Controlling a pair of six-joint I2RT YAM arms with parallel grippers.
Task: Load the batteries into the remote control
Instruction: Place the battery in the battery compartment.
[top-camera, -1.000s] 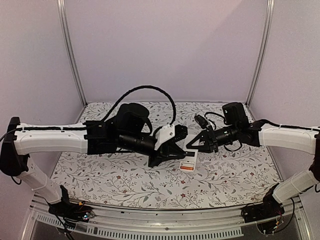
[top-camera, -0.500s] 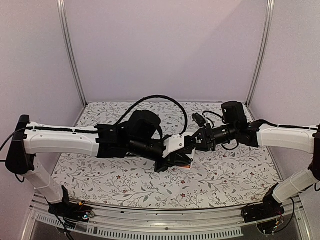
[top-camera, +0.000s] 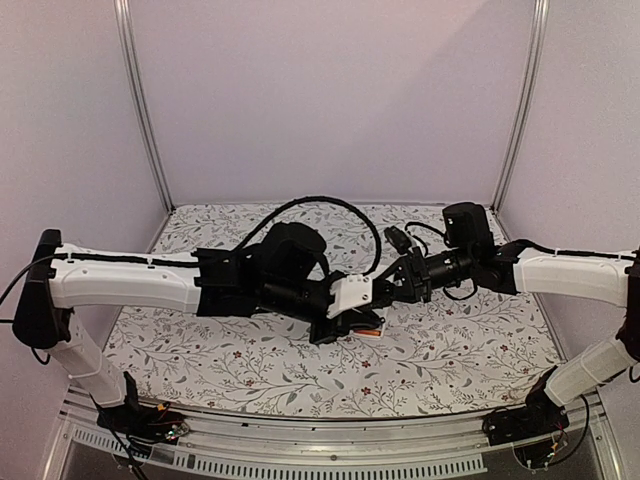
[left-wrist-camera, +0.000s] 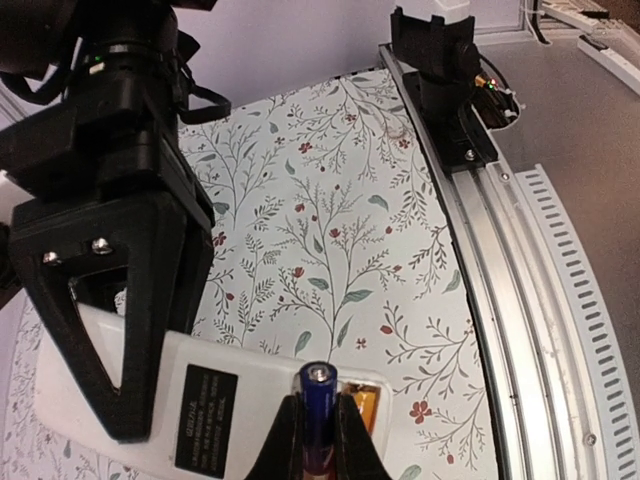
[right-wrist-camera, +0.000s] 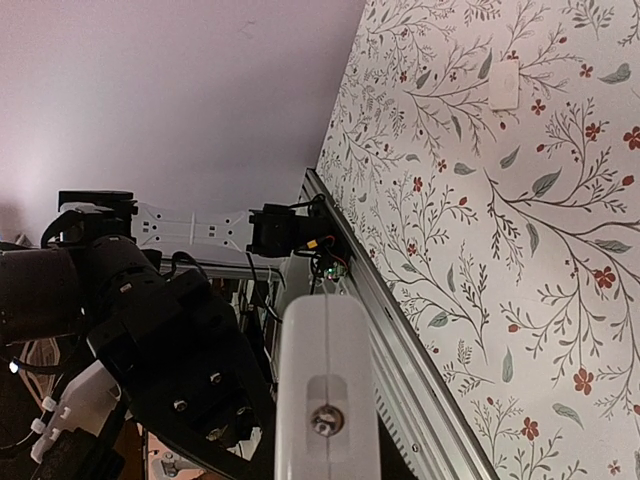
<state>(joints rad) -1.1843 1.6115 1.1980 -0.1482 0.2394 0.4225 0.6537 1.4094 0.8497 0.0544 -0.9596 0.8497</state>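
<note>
The left gripper (left-wrist-camera: 315, 435) pinches the dark battery (left-wrist-camera: 317, 392) upright, just over the remote (left-wrist-camera: 255, 385) and its recess, where the orange battery (left-wrist-camera: 362, 405) lies. The right gripper (left-wrist-camera: 125, 400) clamps the remote. This looks like the insertion step. Next the battery needs tilting flat and pressing into the free slot.

Desk centre: left end effector (left-wrist-camera: 318, 412) and right end effector (top-camera: 385, 293) meet over the remote control (left-wrist-camera: 230, 385), closing off both sides.
Recess: dark battery (left-wrist-camera: 317, 383) is pinched upright in the left fingers just above it; an orange battery (left-wrist-camera: 362, 408) lies inside.
Back edge: a black cable loop (top-camera: 318, 204) arches overhead.
Front edge: the desk (top-camera: 430, 365) lies open beneath both forearms.
</note>
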